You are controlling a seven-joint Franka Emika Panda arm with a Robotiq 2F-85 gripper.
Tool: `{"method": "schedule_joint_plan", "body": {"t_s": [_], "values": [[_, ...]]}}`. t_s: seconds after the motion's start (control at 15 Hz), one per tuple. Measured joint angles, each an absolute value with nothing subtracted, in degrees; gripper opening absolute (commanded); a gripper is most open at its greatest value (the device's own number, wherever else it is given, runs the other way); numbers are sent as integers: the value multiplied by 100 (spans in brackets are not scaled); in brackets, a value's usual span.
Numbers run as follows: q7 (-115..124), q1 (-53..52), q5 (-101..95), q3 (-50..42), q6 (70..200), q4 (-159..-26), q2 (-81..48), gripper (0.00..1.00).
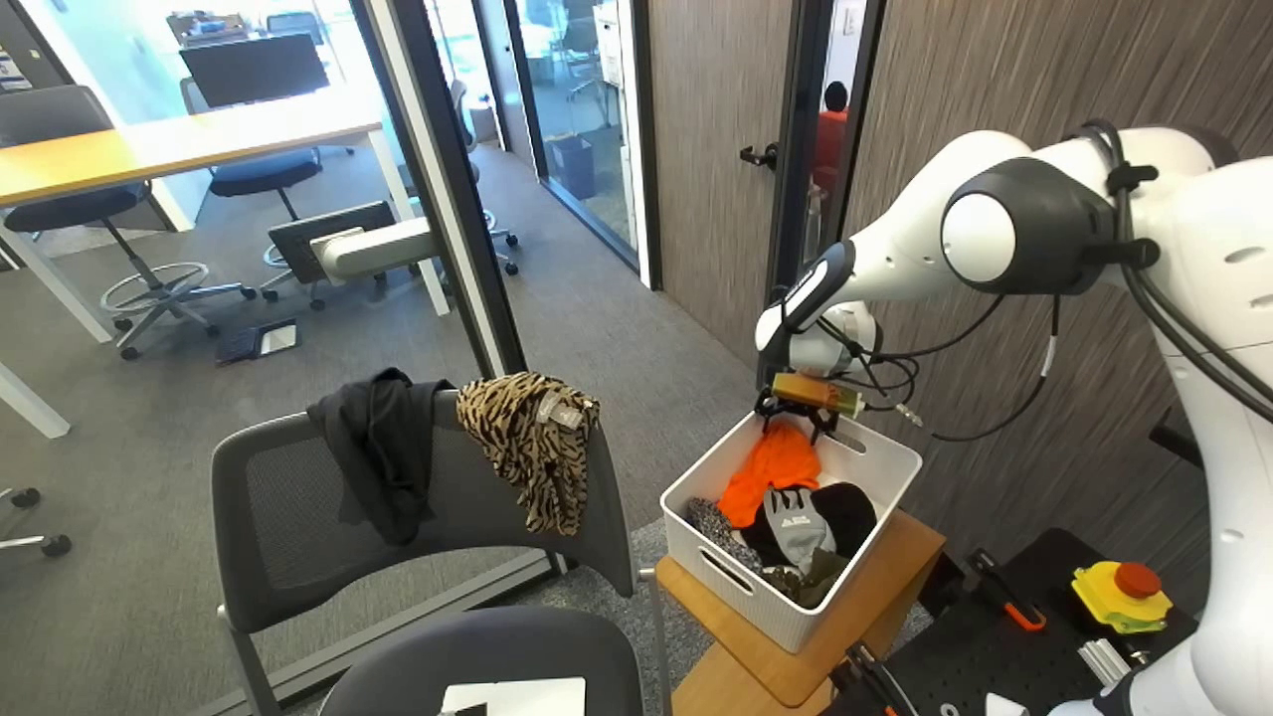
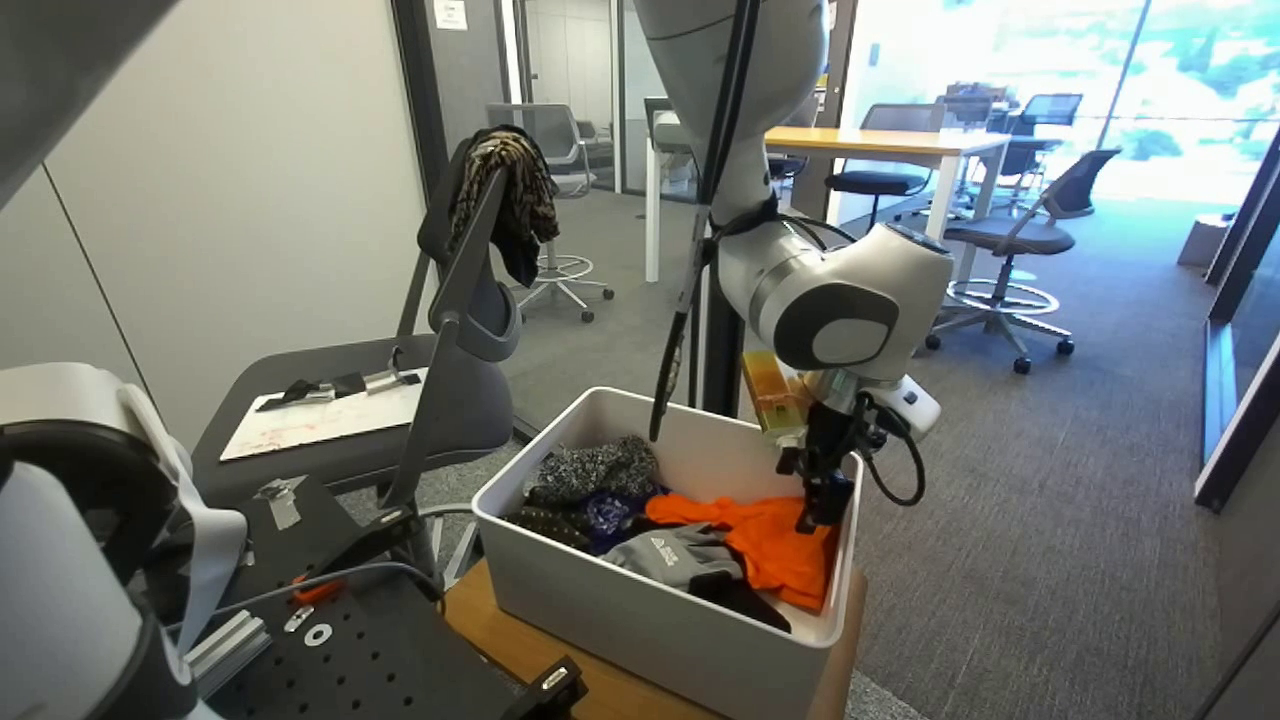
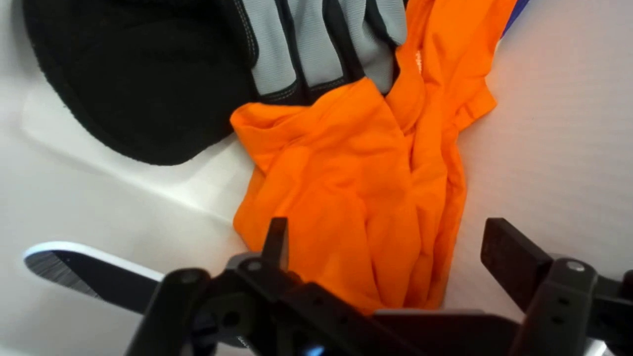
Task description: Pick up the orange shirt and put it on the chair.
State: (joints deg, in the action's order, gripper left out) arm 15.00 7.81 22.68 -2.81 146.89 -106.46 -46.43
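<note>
"The gripper point(image 3: 388, 242): how does it stand?"

"Fingers point(image 3: 514, 262) spread wide, nothing held. In the wrist view the orange shirt point(image 3: 341, 183) lies beneath, its long axis running away between them: one finger over bare wall, the other overlapping the cloth's edge."

"So closing should pinch across the width?"

"I'd judge so, perhaps with a little lowering first. Whether they touch cloth, I can't tell."

"And where's the shirt?"

"Inside the white bin point(image 2: 620, 615), in both exterior views. In an exterior view it sits well back from the nearest corner of the wooden surface point(image 1: 885, 572); the chair point(image 1: 288, 517) stands just beside the left corner."

"How will it handle?"

"It looks thin and soft, creased in long folds, so likely to bunch and trail. A grey-and-black glove point(image 3: 316, 44) meets its upper edge and could come along. The bin looks stiff, finely ribbed."
</note>
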Motion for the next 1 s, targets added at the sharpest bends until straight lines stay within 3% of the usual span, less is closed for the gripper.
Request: {"method": "schedule_joint_plan", "body": {"t_s": [1.0], "values": [[-349, 1210, 2114, 232, 15368, -11039, -4968, 100]]}}
